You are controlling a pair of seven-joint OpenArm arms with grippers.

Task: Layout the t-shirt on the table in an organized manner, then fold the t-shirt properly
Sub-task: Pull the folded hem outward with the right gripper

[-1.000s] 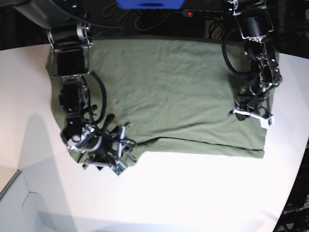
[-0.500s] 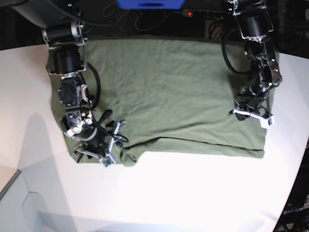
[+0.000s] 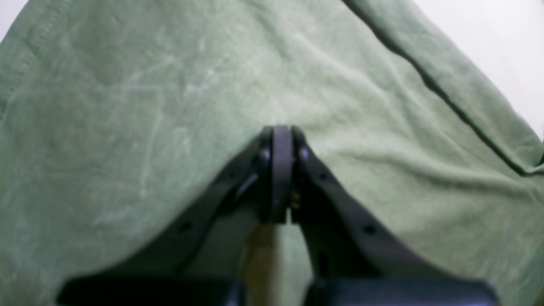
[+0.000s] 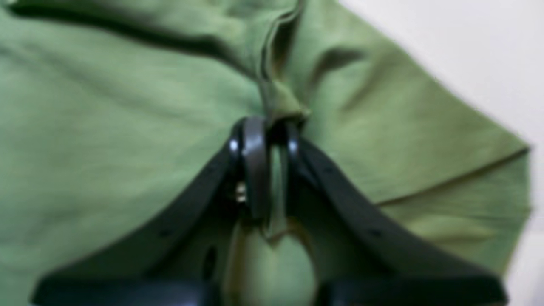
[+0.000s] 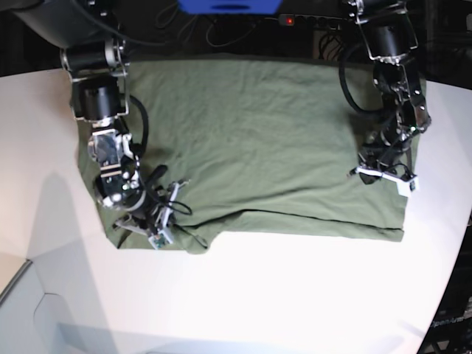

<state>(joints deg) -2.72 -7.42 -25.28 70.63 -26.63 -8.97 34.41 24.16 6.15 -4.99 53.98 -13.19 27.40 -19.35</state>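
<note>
T-shirt point(image 5: 251, 140) olive green, spread flat across far half of white table point(image 5: 295, 295), folded band along near edge. Right gripper point(image 4: 265, 140) at about 8 o'clock on shirt, down on near corner: jaws nearly together, thin ridge of green fabric pinched between them, cloth bunching above tips. Left gripper point(image 3: 278, 136) at about 3 o'clock near shirt's side edge: jaws fully together, tips hovering just above flat cloth, no fabric visible between them. Dark fold line runs past left gripper.
</note>
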